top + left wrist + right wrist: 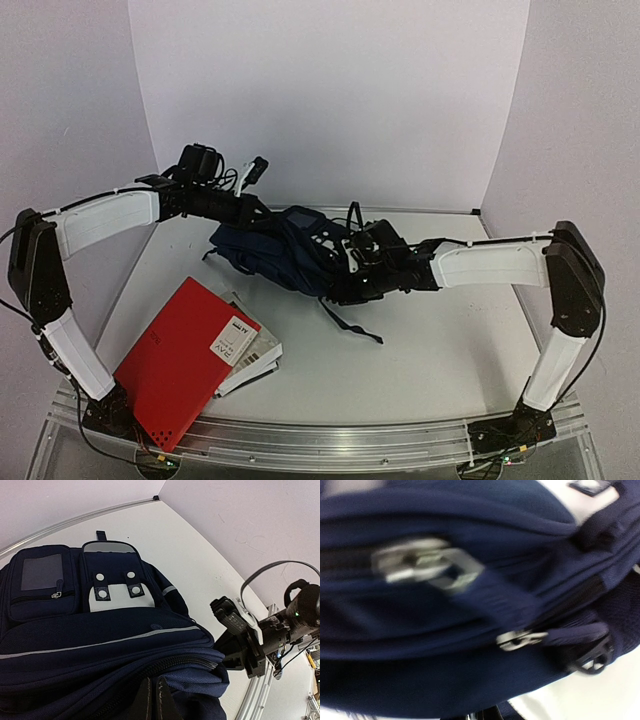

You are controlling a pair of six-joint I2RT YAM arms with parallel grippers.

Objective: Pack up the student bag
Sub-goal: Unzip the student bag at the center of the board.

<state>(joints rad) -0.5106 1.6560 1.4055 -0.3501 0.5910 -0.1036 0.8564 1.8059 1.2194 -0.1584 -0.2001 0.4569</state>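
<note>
The student bag (275,248), dark navy with thin white stripes, lies on its side in the middle of the table. In the left wrist view its front pockets and white buckle tabs (115,587) face the camera. My left gripper (152,700) is shut, pinching the bag's fabric just under the main zipper (200,662). My right gripper (345,272) is pressed against the bag's right end. The right wrist view is blurred and filled with navy fabric and two silver zipper pulls (522,639). Its fingertips barely show at the bottom edge, and what lies between them is hidden.
A red book (175,362) lies at the front left with white papers (250,355) tucked beside it. A loose black strap (350,322) trails from the bag toward the front. White walls close in the back and sides; a metal rail (320,440) runs along the near edge.
</note>
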